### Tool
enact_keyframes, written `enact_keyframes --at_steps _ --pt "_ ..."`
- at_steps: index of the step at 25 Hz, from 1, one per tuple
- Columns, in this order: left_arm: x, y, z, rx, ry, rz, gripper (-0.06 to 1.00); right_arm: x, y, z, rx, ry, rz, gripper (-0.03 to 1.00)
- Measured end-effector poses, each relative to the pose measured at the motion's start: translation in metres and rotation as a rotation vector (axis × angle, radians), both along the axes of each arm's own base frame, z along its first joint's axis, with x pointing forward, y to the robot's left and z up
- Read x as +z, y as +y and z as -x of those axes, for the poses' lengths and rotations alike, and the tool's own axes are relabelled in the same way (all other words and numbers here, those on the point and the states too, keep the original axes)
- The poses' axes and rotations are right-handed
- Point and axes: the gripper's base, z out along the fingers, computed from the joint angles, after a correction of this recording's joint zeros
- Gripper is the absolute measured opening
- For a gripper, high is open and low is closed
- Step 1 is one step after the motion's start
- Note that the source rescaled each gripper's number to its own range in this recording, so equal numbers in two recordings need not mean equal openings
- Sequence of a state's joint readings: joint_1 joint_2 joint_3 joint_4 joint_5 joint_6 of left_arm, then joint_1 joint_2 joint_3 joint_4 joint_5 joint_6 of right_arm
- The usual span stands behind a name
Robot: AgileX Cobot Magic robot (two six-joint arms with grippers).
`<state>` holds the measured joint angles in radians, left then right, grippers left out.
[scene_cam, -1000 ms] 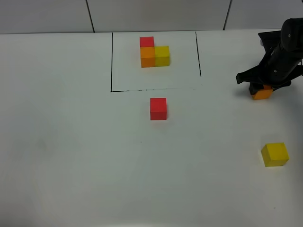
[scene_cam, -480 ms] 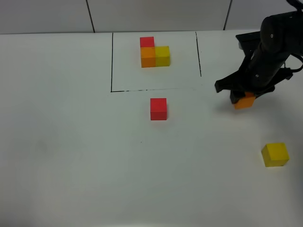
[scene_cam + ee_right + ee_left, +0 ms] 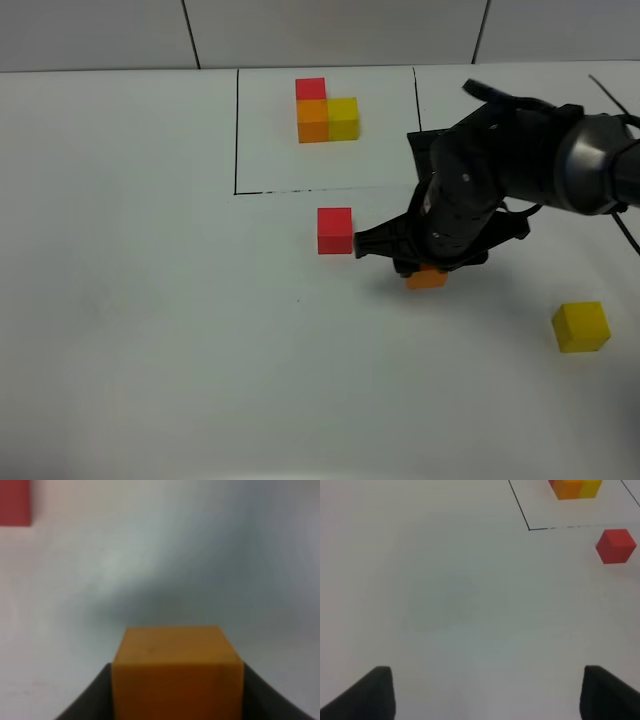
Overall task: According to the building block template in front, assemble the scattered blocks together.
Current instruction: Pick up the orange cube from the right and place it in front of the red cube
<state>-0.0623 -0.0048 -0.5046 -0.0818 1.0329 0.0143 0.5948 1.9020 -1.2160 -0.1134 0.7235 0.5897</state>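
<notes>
The template is an L of red, orange and yellow cubes inside a black-line frame at the table's far middle; it also shows in the left wrist view. A loose red cube sits just in front of the frame, also in the left wrist view and at the edge of the right wrist view. My right gripper is shut on the orange cube, held just right of the red cube. A yellow cube lies at the right. My left gripper is open and empty.
The black frame line bounds the template area. The white table stretches to the left and front. The right arm reaches across from the right edge.
My right gripper has carried the orange cube from the far right leftward and toward the front, ending close to the red cube. The red and yellow cubes have not moved.
</notes>
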Motion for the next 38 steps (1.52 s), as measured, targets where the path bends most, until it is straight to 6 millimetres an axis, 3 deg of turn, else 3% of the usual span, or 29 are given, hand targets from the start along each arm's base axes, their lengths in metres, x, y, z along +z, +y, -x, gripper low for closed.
enact_keyframes --at_steps 5,12,27,38 --pt "0.000 0.000 0.000 0.000 0.000 0.000 0.72 -0.013 0.028 0.008 -0.052 -0.061 -0.021 0.03" --pt "0.000 0.000 0.000 0.000 0.000 0.000 0.72 -0.029 0.046 0.015 -0.034 -0.060 -0.035 0.03" --pt "0.000 0.000 0.000 0.000 0.000 0.000 0.72 -0.035 0.083 -0.001 -0.005 -0.047 -0.010 0.03" --pt "0.000 0.000 0.000 0.000 0.000 0.000 0.72 -0.048 0.094 -0.013 -0.005 -0.037 0.006 0.03"
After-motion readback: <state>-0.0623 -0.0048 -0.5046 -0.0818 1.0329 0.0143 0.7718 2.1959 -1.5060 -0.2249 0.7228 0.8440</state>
